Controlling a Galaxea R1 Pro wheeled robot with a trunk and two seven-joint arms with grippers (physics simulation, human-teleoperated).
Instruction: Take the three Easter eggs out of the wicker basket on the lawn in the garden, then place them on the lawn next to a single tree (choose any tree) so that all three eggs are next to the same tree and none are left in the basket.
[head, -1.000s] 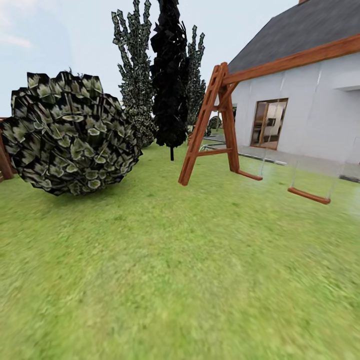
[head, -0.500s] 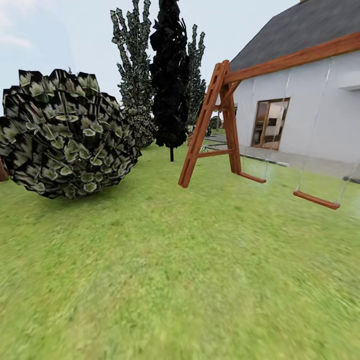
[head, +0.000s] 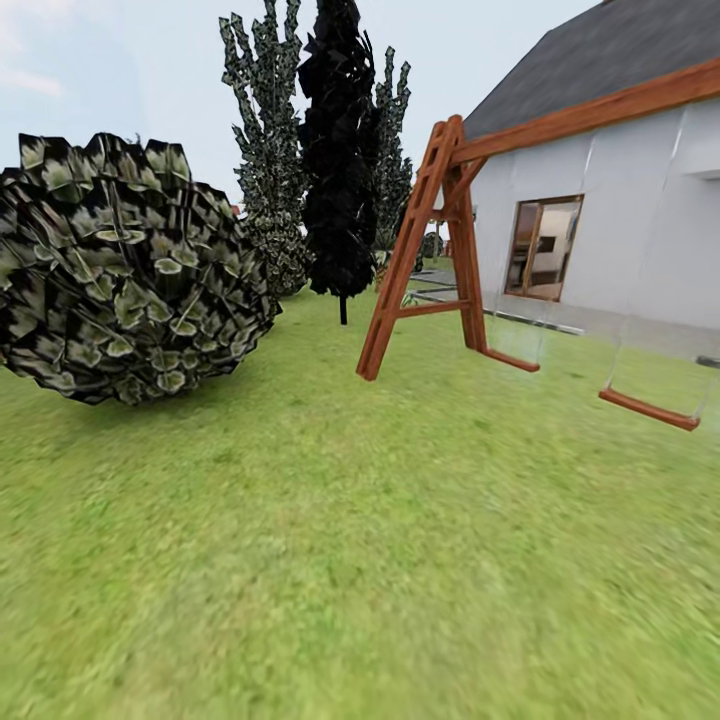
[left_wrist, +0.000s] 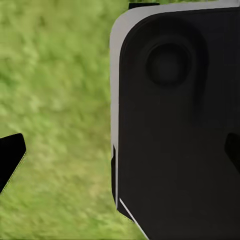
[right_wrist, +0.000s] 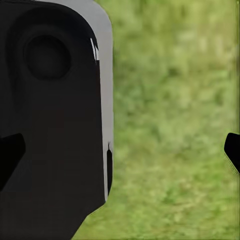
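Note:
The Easter eggs and the wicker basket are out of view. The lawn (head: 350, 540) spreads wide and green ahead of me. In the left wrist view my left gripper (left_wrist: 120, 155) hangs open over the grass, its dark fingertips (left_wrist: 10, 161) far apart, beside the robot's dark body (left_wrist: 175, 125). My right gripper (right_wrist: 120, 152) is open too, empty, with one of its fingertips (right_wrist: 233, 150) at the picture's edge and grass below. Tall narrow mottled trees (head: 265, 150) stand at the back of the garden beside an all-black tree (head: 340, 150).
A big round leafy bush (head: 125, 270) sits on the grass at the left. A wooden swing frame (head: 430, 250) with a hanging seat (head: 650, 408) stands at the right, before a white house (head: 600, 220).
The whole head view has shifted: the bush has slid left and grown larger, the swing seat has drifted right and lower. The camera has moved; the things themselves have not.

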